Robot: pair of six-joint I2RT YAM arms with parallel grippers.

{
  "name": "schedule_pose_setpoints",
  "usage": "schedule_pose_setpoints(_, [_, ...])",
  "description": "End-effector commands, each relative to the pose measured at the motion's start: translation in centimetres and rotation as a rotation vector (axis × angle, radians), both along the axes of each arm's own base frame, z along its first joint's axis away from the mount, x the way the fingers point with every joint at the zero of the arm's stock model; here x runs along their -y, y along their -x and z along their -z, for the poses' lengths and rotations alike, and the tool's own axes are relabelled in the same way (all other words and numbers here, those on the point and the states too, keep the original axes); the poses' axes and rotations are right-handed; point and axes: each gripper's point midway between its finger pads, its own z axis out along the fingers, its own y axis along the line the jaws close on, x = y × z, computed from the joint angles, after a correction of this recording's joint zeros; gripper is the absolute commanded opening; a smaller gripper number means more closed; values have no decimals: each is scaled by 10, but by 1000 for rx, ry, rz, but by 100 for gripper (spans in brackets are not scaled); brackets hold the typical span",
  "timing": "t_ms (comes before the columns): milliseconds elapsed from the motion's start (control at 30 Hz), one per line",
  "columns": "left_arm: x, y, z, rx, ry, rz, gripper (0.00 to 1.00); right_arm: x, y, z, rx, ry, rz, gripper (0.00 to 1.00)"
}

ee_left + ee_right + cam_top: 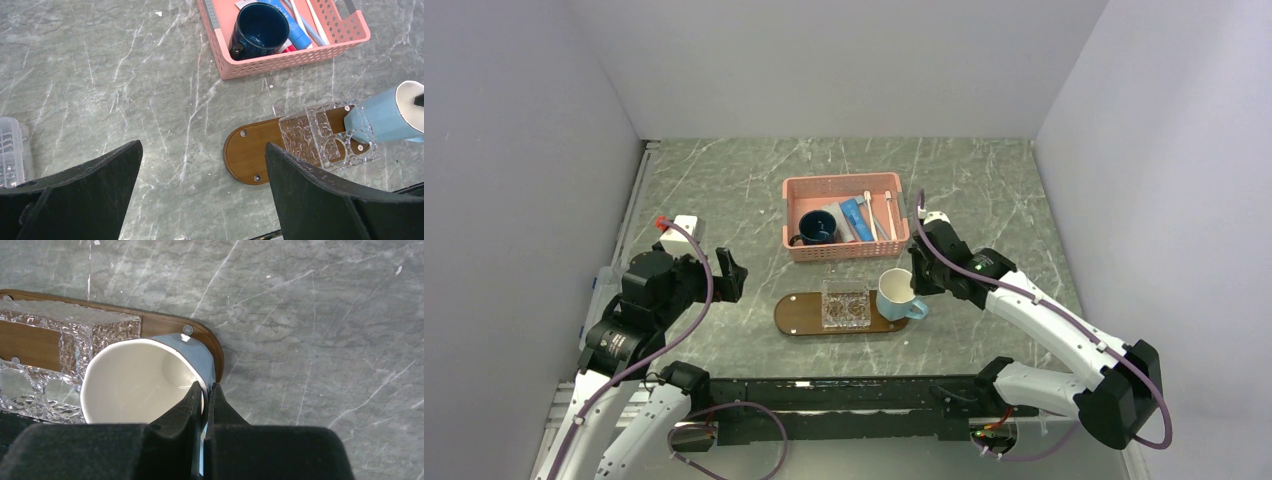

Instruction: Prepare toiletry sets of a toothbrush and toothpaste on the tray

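The dark-brown tray (796, 313) lies near the front edge with a clear square dish (845, 306) on its middle. My right gripper (206, 386) is shut on the rim of a light-blue mug (135, 380), one finger inside and one outside. The mug is over the tray's (160, 325) right end, and I cannot tell whether it rests there. White toothbrushes (872, 214) and a blue toothpaste tube (856, 218) lie in the pink basket (844, 186). My left gripper (202, 145) hangs open over bare table left of the tray (250, 152), holding nothing.
A dark-blue mug (260, 25) lies in the left part of the pink basket (280, 62), behind the tray. A small white box with a red part (679, 232) is part of my left arm. A clear plastic container (12, 150) is at the table's left edge.
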Motion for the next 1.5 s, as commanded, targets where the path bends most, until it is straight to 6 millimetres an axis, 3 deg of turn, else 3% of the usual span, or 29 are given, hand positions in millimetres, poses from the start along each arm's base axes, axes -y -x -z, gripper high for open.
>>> schedule_pose_setpoints(0, [1,-4,-5,23,2,3,99,-15,-14,-20,79,-98,17,0])
schedule_pose_setpoints(833, [0,-4,-5,25,4,1,100,-15,-7,-35,118,-91,-4,0])
schedule_pose_setpoints(1067, [0,-4,-6,28,5,0,99,-17,-6,-36,123,-84,-6,11])
schedule_pose_setpoints(1467, [0,-4,-6,26,4,-2,99,-21,-8,-34,131,-80,2,13])
